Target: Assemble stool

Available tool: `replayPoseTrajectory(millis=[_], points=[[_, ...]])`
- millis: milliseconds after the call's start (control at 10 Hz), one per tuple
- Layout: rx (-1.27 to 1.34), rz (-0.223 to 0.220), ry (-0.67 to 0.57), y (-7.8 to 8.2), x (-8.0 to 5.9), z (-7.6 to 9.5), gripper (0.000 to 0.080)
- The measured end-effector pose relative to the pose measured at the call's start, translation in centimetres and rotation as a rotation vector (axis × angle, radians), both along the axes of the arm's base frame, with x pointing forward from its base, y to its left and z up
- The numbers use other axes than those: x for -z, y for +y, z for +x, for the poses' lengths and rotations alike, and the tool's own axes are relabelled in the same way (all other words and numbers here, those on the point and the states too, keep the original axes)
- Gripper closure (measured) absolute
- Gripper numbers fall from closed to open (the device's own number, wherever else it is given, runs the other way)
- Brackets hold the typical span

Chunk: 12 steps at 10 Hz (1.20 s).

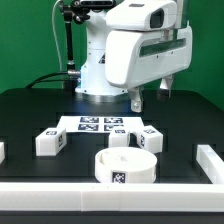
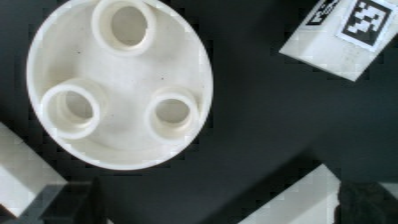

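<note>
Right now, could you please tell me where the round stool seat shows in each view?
Exterior view: the seat sits low and central, in front of the marker board.
Wrist view: the seat fills much of the picture, seen from above, three sockets showing.
Shared landmark: the tagged leg block beside the seat, probably one of the two legs just behind it in the exterior view.

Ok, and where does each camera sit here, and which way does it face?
Exterior view: off the arm, facing the robot's base across the table, over the seat; arm and gripper show.
Wrist view: on the wrist, looking down onto the seat and one leg; only dark fingertips show.
Shared: the seat.
</note>
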<state>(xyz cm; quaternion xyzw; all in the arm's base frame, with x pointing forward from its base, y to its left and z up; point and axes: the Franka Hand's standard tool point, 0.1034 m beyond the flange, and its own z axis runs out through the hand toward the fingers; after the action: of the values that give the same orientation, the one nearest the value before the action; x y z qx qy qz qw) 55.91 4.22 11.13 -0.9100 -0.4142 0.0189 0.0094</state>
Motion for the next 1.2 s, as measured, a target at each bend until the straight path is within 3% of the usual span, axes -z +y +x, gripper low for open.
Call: replayPoseTrajectory(millis=[600,700,800,900,1200], points=[[-0.088,0.003,0.001,-0.6,0.2,0.0,0.0149],[-0.187,0.006,0.011,-2.2,0.8,-0.1,0.0149],[-0.228,0.009,0.024,-2.9,1.6,-0.2,0.0149],[-0.305,0.016,0.036,-3.2,2.6,-0.2,0.0149],[-0.308,0.018,0.039,-3.2,3.0,-0.3,0.0149]])
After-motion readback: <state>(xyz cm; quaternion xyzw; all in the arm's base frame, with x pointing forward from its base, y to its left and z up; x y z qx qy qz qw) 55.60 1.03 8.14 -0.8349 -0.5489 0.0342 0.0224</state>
